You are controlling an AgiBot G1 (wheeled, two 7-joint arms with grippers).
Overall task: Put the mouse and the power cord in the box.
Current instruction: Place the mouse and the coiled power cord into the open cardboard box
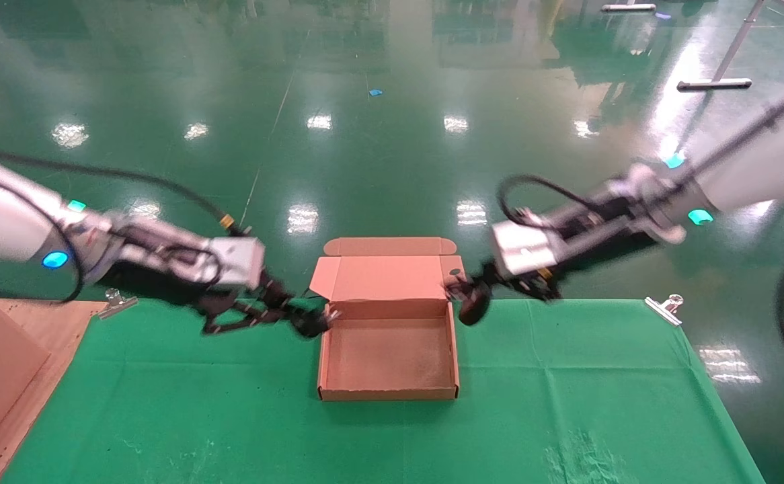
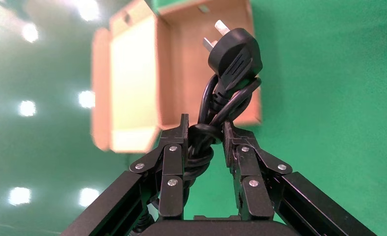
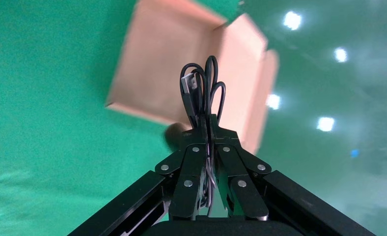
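On the worktop [image 1: 567, 403], covered in a smooth green cloth with faint creases, the box [image 1: 389, 355] sits at the middle: a shallow square of matte brown cardboard, its hinged flap lid standing open at the far side, with side tabs and a small dark oval hole. Both arms reach in toward it from either side. The left end effector [image 1: 301, 321] hovers just beside the box's left wall, its black metal fingers [image 2: 173, 162] clamped on the power cord [image 2: 226, 88], a thin glossy black cable wound into a looped bundle with a chunky plug and bare metal prongs sticking out past the fingertips. The right end effector [image 1: 462, 294] hangs at the box's far right corner, closed narrowly on a bunch of thin black cable loops, with the mouse [image 1: 473, 306], a small dark rounded oval, dangling just under it above the cloth.
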